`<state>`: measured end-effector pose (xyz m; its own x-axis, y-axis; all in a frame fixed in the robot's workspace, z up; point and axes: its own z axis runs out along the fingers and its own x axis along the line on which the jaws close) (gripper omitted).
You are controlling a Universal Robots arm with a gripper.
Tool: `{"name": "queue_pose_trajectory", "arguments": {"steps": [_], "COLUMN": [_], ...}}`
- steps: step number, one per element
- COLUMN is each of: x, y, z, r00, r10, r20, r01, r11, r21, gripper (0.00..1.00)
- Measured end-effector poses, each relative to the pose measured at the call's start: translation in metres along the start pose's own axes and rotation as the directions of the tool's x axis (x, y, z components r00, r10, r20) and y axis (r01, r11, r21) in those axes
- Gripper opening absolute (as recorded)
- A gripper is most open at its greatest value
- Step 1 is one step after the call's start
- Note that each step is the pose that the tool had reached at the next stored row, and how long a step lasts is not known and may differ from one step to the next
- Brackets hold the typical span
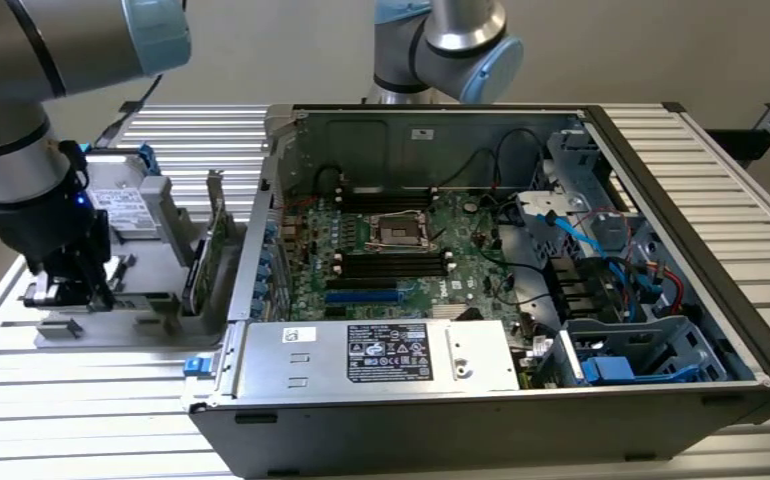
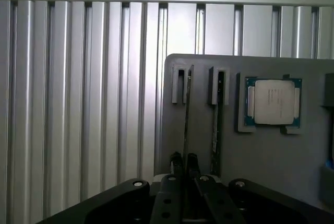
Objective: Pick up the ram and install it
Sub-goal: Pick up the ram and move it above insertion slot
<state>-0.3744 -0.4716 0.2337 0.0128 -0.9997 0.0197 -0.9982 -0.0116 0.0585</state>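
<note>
Ribbed aluminium forms the surface in the exterior view, where the end effector hangs low over a grey tray at the exterior view's left, just beside the open computer case. That view gives the wider layout. The motherboard lies flat on the case floor with its dark memory slots uncovered and the case walls rising all round it. A power supply runs along the near edge, and an arm joint stands behind the back wall. The wrist view supplies the close detail: the ram is on edge, lifted out of its slot in the tray, and the end effector is pinching it, one finger against each face. A second stick stands in the neighbouring slot, just beside the ram but apart from it. A square processor lies in its recess further along. The tray's rounded corner ends near the ram, with bare ribbed surface beyond it.
</note>
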Motion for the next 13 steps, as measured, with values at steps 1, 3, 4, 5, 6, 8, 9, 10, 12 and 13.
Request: {"name": "queue_pose_trajectory", "arguments": {"steps": [1, 3, 4, 5, 6, 8, 9, 10, 12, 13], "x": [0.000, 0.000, 0.000, 0.000, 0.000, 0.000, 0.000, 0.000, 0.000, 0.000], "y": [0.0002, 0.0007, 0.0010, 0.0013, 0.0015, 0.0004, -0.0015, -0.0039, -0.0098, -0.0129], "z": [-0.0040, -0.0130, -0.0175, -0.0221, -0.0266, -0.0349, -0.0389, -0.0424, -0.0501, -0.0536], "r00": [1.0000, 1.0000, 1.0000, 1.0000, 1.0000, 1.0000, 1.0000, 1.0000, 1.0000, 1.0000], "r10": [0.000, 0.000, 0.000, 0.000, 0.000, 0.000, 0.000, 0.000, 0.000, 0.000], "r20": [0.0001, 0.0000, 0.0000, 0.0001, 0.0000, 0.0002, 0.0001, 0.0004, 0.0009, 0.0012], "r01": [0.000, 0.000, 0.000, 0.000, 0.000, 0.000, 0.000, 0.000, 0.000, 0.000], "r11": [1.0000, 1.0000, 1.0000, 1.0000, 1.0000, 1.0000, 1.0000, 1.0000, 1.0000, 1.0000], "r21": [0.0001, 0.0000, 0.0001, 0.0001, 0.0000, 0.0002, 0.0000, 0.0002, 0.0001, 0.0001], "gripper": [0.14, 0.14, 0.14, 0.14, 0.14, 0.14, 0.14, 0.14, 0.14, 0.14]}}
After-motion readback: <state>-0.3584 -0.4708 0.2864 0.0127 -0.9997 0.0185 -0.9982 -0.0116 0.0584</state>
